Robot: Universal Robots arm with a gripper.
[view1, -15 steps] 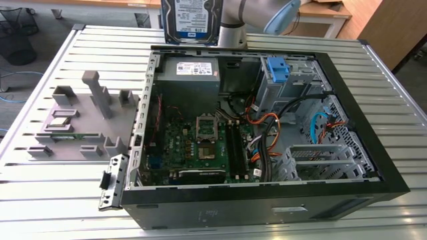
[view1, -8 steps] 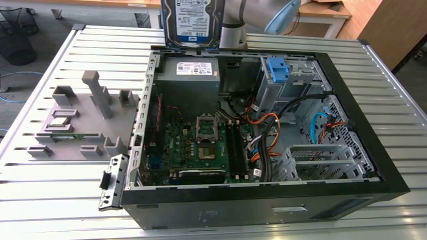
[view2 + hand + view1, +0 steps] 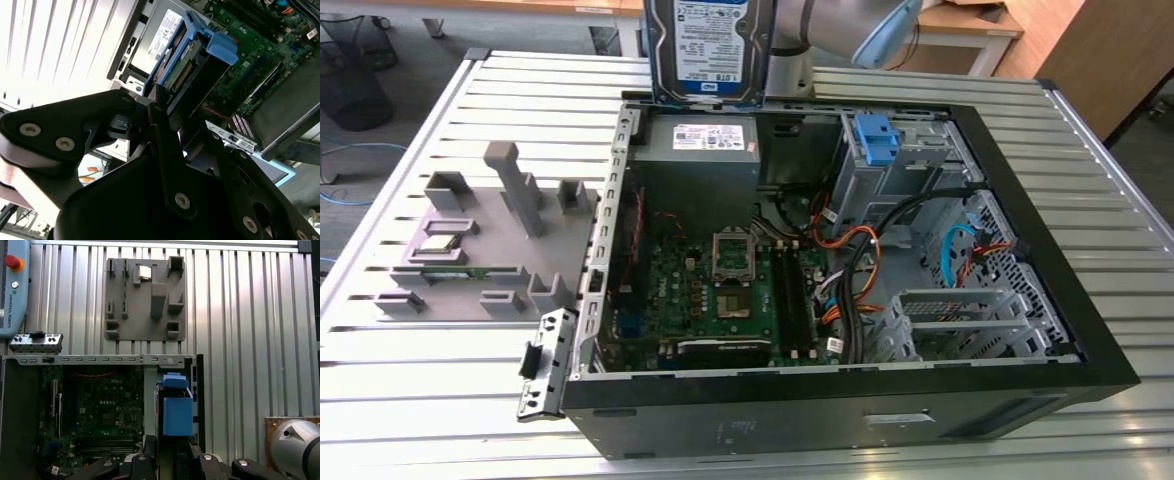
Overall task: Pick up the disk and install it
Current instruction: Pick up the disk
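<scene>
One disk aloft!
One gripper, jaws clamped on it, hanging above the open case's power supply.

1. In the exterior view, the case is open on top, with free room above the low motherboard at its centre.
2. Cables cross at 3 o'clock, beside a drive cage at 4 o'clock.
3. A blue bracket sits in the 1 o'clock bay.
4. The power supply blocks 11 o'clock. The disk, clamped in the gripper, hangs above it.
5. A grey fixture plate with posts stands outside at 9 o'clock.
</scene>
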